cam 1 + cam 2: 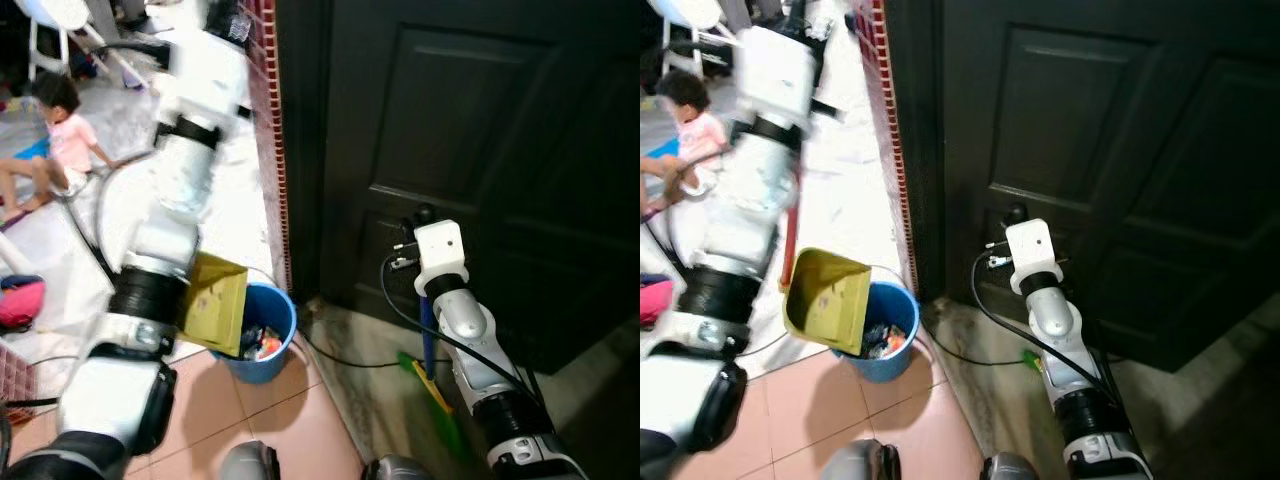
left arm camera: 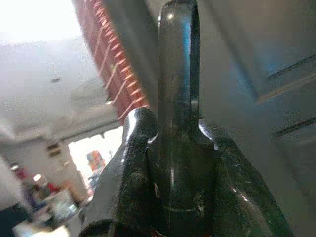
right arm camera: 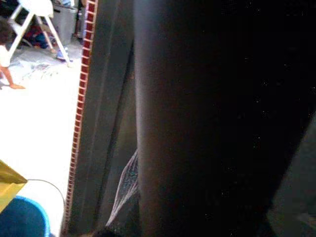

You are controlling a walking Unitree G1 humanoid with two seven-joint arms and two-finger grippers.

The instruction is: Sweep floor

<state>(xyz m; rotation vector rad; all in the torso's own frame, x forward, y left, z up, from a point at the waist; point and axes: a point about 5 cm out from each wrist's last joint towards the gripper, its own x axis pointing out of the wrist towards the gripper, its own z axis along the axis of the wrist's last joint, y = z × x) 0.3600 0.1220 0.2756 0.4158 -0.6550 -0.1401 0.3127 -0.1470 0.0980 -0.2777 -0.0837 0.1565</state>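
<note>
Hanging tilted over a blue bucket (image 1: 880, 340), a yellow dustpan (image 1: 828, 298) has its open mouth tipped down toward the bucket, which holds bits of coloured rubbish. The pan hangs from a red handle (image 1: 790, 240) that runs up alongside the raised left arm (image 1: 750, 190). In the left wrist view the left gripper (image 2: 178, 148) has its black fingers (image 2: 178, 74) pressed together, apparently on that handle, though the grip itself is hard to make out. To the right, the right arm (image 1: 465, 330) reaches toward a dark door (image 1: 480, 150). A blue broom stick (image 1: 427, 335) passes just beside this arm, and its green head (image 1: 425, 385) rests on the grey sill at the foot of the door. Whether the right gripper is open or closed, I cannot tell; its wrist view is mostly dark. A black cable (image 1: 340, 355) trails along the sill. Beyond the bucket, a person (image 1: 55, 140) in pink sits on the pale floor (image 1: 230, 200), well apart from the robot.
</note>
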